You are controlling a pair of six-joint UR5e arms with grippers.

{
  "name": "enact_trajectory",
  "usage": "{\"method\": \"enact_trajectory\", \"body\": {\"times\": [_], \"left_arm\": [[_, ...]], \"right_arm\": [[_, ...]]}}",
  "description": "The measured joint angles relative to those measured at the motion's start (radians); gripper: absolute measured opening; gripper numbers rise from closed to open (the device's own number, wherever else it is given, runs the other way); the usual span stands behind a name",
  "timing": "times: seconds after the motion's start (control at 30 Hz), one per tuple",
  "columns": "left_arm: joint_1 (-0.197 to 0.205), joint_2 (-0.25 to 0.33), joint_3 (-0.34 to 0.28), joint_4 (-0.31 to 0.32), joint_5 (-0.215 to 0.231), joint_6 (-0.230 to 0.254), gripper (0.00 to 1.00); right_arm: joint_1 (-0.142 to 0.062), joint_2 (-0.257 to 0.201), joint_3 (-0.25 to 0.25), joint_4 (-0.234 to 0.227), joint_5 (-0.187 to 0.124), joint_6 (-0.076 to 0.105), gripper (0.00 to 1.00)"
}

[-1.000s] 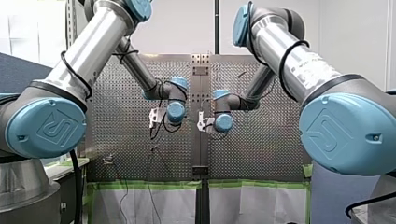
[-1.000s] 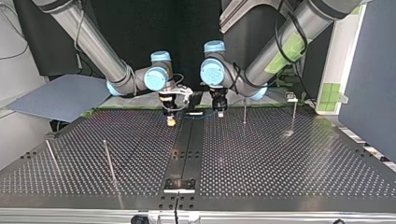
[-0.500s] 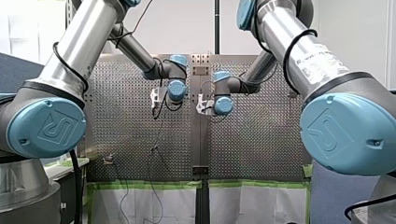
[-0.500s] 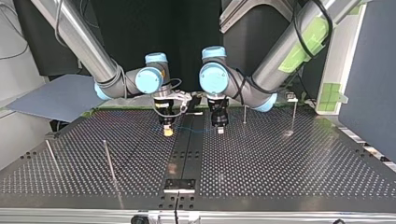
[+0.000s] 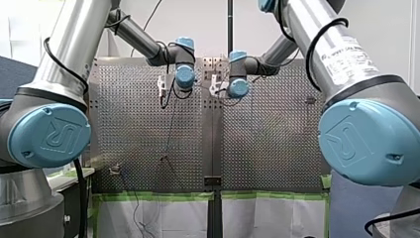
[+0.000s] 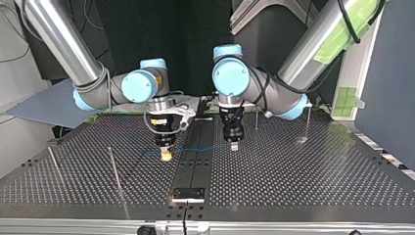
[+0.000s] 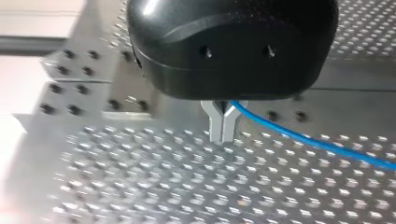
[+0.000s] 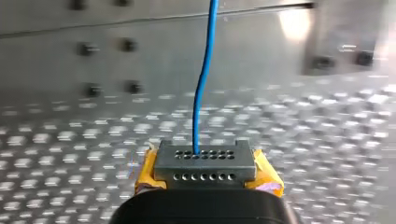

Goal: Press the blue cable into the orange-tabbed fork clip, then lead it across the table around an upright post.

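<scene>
The thin blue cable (image 6: 200, 147) is stretched well above the table between my two grippers. In the top view my left gripper (image 6: 234, 145), black with metal fingers, hangs right of the dark centre strip. My right gripper (image 6: 166, 154), with yellow pads, hangs left of it. In the left wrist view the metal fingers (image 7: 215, 125) are shut on the cable (image 7: 317, 145), which runs off to one side. The right wrist view has my right gripper (image 8: 205, 161) shut on a grey block at the end of the cable (image 8: 205, 79), which leads straight ahead. I cannot make out an orange-tabbed clip.
Thin upright posts stand on the perforated table: two at the top view's left (image 6: 113, 166) (image 6: 53, 162), two at the far right (image 6: 256, 117) (image 6: 308, 120). A dark centre strip (image 6: 195, 166) ends in a small bracket (image 6: 188, 194). A small fixture (image 5: 115, 170) sits near the front view's lower left.
Both arms have carried the cable across the table, toward the top view's near edge and upward in the front view. The two grippers stayed shut, the left on it and the right on the grey block at its end, and drew slightly farther apart.
</scene>
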Motion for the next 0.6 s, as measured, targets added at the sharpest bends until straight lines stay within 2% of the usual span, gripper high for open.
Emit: {"method": "enact_trajectory", "body": {"times": [0.2, 0.37, 0.6], "left_arm": [[-0.013, 0.052, 0.039, -0.029, 0.011, 0.03, 0.0], [-0.016, 0.092, 0.085, -0.062, 0.017, 0.038, 0.0], [-0.017, 0.095, 0.143, -0.099, 0.043, 0.034, 0.0]], "right_arm": [[-0.004, -0.051, -0.015, 0.019, -0.002, 0.0, 0.0], [-0.006, -0.097, -0.035, 0.039, -0.007, 0.0, 0.0], [-0.023, -0.157, -0.045, 0.052, -0.015, 0.014, 0.0]]}}
